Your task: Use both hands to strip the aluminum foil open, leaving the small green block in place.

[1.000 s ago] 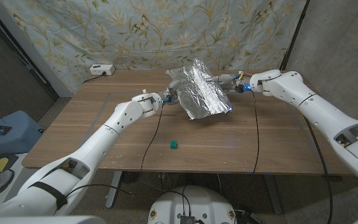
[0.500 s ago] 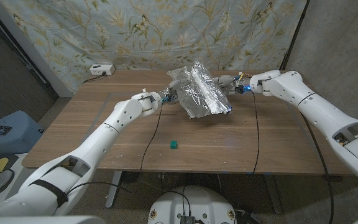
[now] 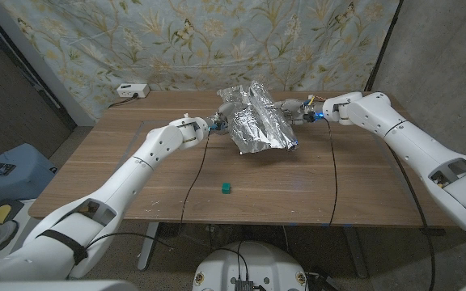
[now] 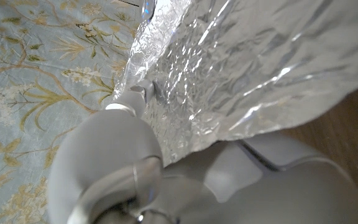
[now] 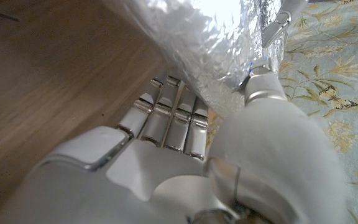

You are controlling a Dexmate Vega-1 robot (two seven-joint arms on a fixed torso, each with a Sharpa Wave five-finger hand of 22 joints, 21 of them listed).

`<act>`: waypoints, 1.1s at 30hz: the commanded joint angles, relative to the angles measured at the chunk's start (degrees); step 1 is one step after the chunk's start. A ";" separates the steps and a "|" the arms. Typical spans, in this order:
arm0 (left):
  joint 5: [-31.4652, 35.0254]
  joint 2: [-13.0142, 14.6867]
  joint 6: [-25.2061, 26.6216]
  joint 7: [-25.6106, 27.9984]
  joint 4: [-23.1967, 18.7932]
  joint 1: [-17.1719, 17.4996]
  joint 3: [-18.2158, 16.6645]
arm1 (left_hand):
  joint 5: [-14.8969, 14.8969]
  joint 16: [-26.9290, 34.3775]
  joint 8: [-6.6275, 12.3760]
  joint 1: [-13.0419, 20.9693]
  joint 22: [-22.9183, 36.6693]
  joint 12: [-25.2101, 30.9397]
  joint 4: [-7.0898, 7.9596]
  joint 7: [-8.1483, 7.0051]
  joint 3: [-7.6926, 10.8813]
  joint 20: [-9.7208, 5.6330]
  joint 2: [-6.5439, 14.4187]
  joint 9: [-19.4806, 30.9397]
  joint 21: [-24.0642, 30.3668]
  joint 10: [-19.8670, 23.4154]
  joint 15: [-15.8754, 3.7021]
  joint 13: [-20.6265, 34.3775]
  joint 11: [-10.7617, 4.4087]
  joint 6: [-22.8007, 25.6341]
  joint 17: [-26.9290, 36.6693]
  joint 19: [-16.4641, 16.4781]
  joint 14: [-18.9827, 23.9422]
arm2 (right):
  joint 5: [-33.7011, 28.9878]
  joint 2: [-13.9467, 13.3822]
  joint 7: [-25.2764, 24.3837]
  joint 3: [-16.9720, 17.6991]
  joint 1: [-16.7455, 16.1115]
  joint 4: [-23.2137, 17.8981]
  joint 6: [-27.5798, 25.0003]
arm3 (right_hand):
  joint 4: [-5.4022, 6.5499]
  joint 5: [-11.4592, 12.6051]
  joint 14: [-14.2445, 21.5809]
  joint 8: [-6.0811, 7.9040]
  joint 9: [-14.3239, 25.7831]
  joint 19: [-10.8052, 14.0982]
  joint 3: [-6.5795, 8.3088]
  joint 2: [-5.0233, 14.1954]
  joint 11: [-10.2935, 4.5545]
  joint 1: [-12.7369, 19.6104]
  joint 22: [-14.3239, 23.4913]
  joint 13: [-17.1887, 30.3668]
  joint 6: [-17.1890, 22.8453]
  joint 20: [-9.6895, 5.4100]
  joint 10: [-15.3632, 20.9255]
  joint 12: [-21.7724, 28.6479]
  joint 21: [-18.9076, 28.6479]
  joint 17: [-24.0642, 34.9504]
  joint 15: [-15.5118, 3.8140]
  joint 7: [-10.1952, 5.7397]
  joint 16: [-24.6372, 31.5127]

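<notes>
- The foil [image 3: 257, 121] has sunk lower and bunched between the left hand [image 3: 219, 123] and right hand [image 3: 294, 109], both still grasping its edges.
- The green block [image 3: 226, 188] sits uncovered on the table [image 3: 120, 162], well apart from the fingers, while both hands are still working the foil.

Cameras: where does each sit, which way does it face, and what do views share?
Head view: on the robot's head, looking down at the table; both arms, left hand, right hand.
Left wrist view: along the left hand into the foil.
Right wrist view: along the right hand.
Shared: the foil, held by both hands.
</notes>
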 commanded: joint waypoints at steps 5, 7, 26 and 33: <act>-0.38 -0.10 0.65 -1.33 1.35 -0.57 -0.23 | -0.11 -0.06 0.78 0.51 0.08 0.42 0.16 -0.14 0.48 -0.07 0.02 0.60 0.52 0.47 -0.12 0.68 -0.26 0.22 0.38 0.43 0.93 | 3.87 1.66 1.29 1.41 -0.30 3.14 -1.41 | 0.15 0.35 0.26 -0.02 0.10 0.25 -0.31 4.98 0.17 4.50 0.17 0.25 0.60 0.47 -0.33 0.14 -0.12 -0.02 -2.96 -0.08 -0.13; -0.43 -0.11 0.62 -1.45 1.44 -0.55 -0.28 | -0.14 -0.06 0.88 0.53 0.08 0.48 0.17 -0.20 0.48 -0.11 0.03 0.73 0.59 0.49 -0.13 0.81 -0.30 0.21 0.46 0.44 0.98 | 4.36 1.85 1.25 1.64 -0.41 3.39 -1.56 | 0.17 0.34 0.22 -0.04 0.12 0.23 -0.35 5.00 0.17 4.47 0.17 0.26 0.57 0.50 -0.44 0.10 -0.13 0.03 -3.07 -0.05 -0.11; -0.56 -0.16 0.05 -2.70 2.07 -0.38 -0.57 | -0.33 -0.35 1.59 0.59 0.08 0.76 0.27 -0.29 0.53 -0.15 0.03 1.75 1.01 0.21 -0.17 1.81 -0.47 -0.13 0.98 0.15 0.91 | 8.64 3.16 -0.40 4.59 -1.27 5.95 -2.23 | 0.28 0.34 -0.11 -0.52 0.31 0.01 -0.52 5.16 0.64 4.22 0.19 0.39 -0.43 0.86 -1.61 -0.25 -0.23 0.07 -2.78 0.17 -0.31; -0.47 -0.20 -0.16 -3.31 2.66 -0.68 -0.63 | -0.37 -0.44 1.90 0.59 0.08 0.91 0.27 -0.36 0.59 -0.16 -0.03 2.10 1.18 0.32 -0.28 2.14 -0.49 -0.10 1.08 0.11 1.07 | 10.61 4.07 -0.22 5.73 -1.39 7.80 -2.33 | 0.25 0.34 -0.50 -0.83 0.34 -0.07 -0.57 5.13 0.88 4.17 0.19 0.35 -1.10 1.18 -2.28 -0.54 -0.27 -0.03 -2.49 0.26 -0.60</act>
